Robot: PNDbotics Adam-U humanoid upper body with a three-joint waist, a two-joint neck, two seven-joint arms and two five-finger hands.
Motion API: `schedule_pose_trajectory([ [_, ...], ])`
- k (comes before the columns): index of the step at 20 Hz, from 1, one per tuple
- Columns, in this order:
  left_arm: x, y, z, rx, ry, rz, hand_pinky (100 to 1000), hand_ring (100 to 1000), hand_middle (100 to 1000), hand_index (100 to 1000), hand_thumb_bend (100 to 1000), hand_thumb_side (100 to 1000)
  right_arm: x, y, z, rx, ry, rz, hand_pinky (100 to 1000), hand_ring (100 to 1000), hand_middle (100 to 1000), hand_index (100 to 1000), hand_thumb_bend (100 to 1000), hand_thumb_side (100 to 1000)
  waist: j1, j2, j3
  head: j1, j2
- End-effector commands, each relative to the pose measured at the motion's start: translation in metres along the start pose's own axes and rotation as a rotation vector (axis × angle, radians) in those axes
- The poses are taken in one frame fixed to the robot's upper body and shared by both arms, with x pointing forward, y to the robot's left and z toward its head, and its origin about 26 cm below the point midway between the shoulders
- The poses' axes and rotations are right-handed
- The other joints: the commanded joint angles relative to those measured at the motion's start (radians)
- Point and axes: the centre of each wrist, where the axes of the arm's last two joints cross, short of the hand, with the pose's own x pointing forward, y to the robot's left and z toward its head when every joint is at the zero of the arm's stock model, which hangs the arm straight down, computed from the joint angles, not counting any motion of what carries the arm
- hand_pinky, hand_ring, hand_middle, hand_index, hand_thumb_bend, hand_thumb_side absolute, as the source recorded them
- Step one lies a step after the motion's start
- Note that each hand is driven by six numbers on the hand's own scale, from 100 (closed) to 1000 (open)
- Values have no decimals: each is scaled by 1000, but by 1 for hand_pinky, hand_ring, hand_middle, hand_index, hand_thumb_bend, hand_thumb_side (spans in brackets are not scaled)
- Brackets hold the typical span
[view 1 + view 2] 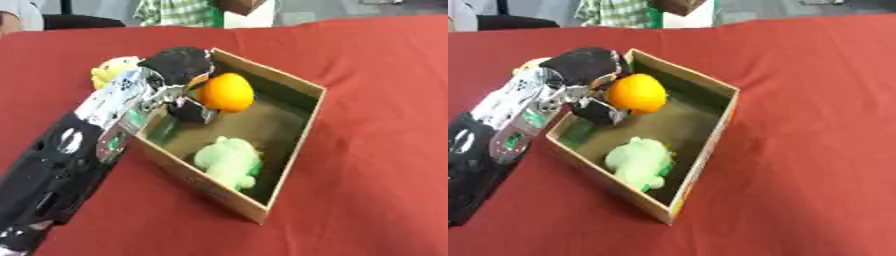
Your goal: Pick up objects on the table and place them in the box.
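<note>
My left hand (pixel 179 75) reaches over the far-left wall of the cardboard box (pixel 297 150), fingers curled round an orange ball (pixel 226 92) that sits between fingertips and thumb, above the box's inside. A pale green soft toy (pixel 229 161) lies on the box floor. A yellow toy (pixel 112 70) shows behind my hand on the red tablecloth (pixel 385 125).

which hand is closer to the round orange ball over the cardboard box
Left. The left hand is curled round the round orange ball, holding it above the open cardboard box. The right hand shows in neither view.
</note>
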Motion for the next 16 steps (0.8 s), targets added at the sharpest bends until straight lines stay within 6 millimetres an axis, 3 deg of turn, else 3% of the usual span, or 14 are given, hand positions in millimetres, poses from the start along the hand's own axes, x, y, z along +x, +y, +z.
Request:
schedule_pose_trajectory([
  [1,-1,10,2,-13,-4,-11,369,535,554,663,100,250,7,-3,-3,8,-20,20,894,825,775,926,100,881,-5,-17,2,-6,-5],
  [4,-2,12,4,-38,-5,-25,454,622,672,795,100,246,6,-3,-2,7,-15,21,894,824,775,926,100,882,-5,-17,3,-12,-7],
  [6,-2,15,7,-44,-6,-35,488,668,726,841,100,393,6,-3,-2,5,-12,22,894,825,775,926,100,881,-6,-18,4,-26,-8],
  [9,-4,18,11,-46,6,-55,535,729,782,892,100,496,5,-4,0,-1,-7,25,895,824,775,926,100,880,-8,-19,5,-56,-10],
  [14,-6,22,15,-51,36,-95,661,833,876,997,421,835,5,-4,1,-6,-2,25,895,824,774,926,100,879,-8,-19,6,-83,-15],
  [16,-8,24,17,-40,54,-96,683,848,891,1000,495,921,5,-4,1,-8,-1,24,895,824,774,926,100,879,-8,-20,7,-88,-16],
])
